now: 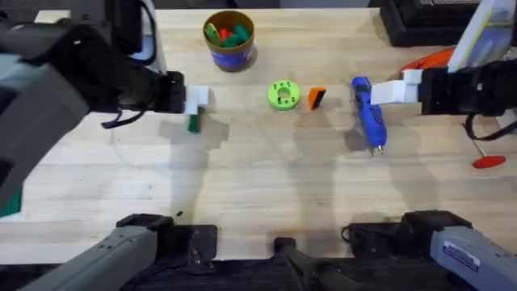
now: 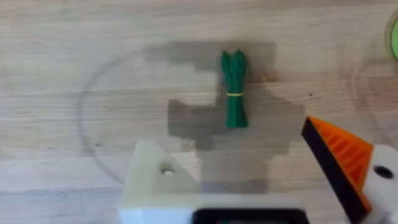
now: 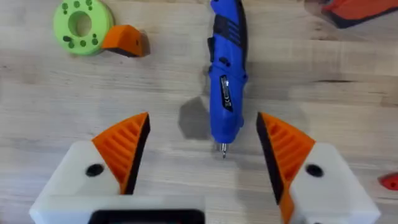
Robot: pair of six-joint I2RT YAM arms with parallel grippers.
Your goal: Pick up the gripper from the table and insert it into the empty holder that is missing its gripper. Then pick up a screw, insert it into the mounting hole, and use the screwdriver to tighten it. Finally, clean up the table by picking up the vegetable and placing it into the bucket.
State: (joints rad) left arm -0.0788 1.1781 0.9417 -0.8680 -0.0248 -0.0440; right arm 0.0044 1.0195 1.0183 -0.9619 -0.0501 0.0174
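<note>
My left gripper [image 1: 196, 101] hangs open over the green vegetable [image 1: 193, 123], which lies flat on the table [image 2: 234, 89]. One of its jaws is the bare white holder [image 2: 158, 180] with a mounting hole [image 2: 166, 171]; the other carries an orange tip [image 2: 342, 158]. The loose orange gripper [image 1: 316, 98] lies beside a green disc [image 1: 283, 94]. My right gripper [image 1: 389, 91] is open above the bit end of the blue screwdriver [image 3: 225, 81], with its orange pads [image 3: 127, 146] on either side. The bucket [image 1: 229, 39] stands at the back. I cannot make out a screw.
The bucket holds red, green and orange toys. A thin red-handled tool [image 1: 487, 160] lies at the right edge, and an orange object [image 1: 428, 58] sits behind the right arm. The wood table [image 1: 266, 186] is bare across its front.
</note>
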